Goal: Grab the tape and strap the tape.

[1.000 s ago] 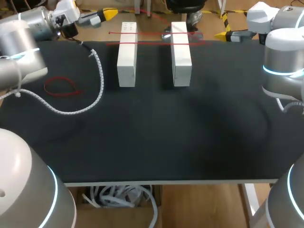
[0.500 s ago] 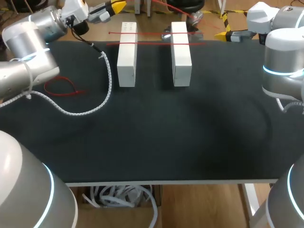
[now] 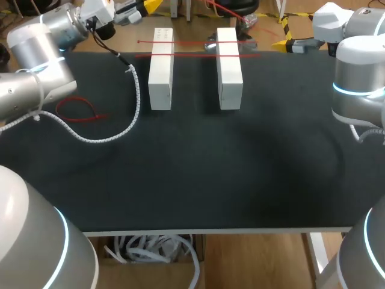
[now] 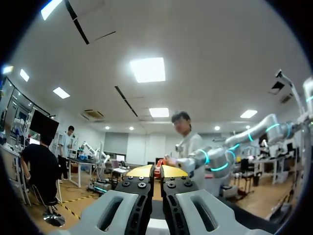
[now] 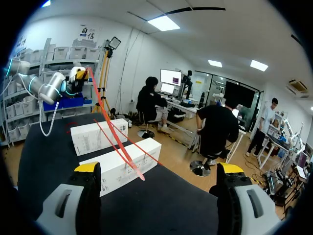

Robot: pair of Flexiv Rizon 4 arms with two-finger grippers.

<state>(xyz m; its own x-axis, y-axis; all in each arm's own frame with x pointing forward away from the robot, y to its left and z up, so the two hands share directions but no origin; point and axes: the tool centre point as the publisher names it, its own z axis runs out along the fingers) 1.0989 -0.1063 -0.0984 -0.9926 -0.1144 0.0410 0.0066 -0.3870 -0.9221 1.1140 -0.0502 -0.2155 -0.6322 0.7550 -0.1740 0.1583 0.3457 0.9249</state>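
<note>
Two white cardboard boxes, one left (image 3: 160,69) and one right (image 3: 229,69), stand apart at the far middle of the black table (image 3: 198,174). Thin red tape strands (image 3: 192,55) lie across both boxes. A red tape loop (image 3: 75,110) lies on the table's left. A white coiled cable (image 3: 136,99) curves between the loop and the left box.
</note>
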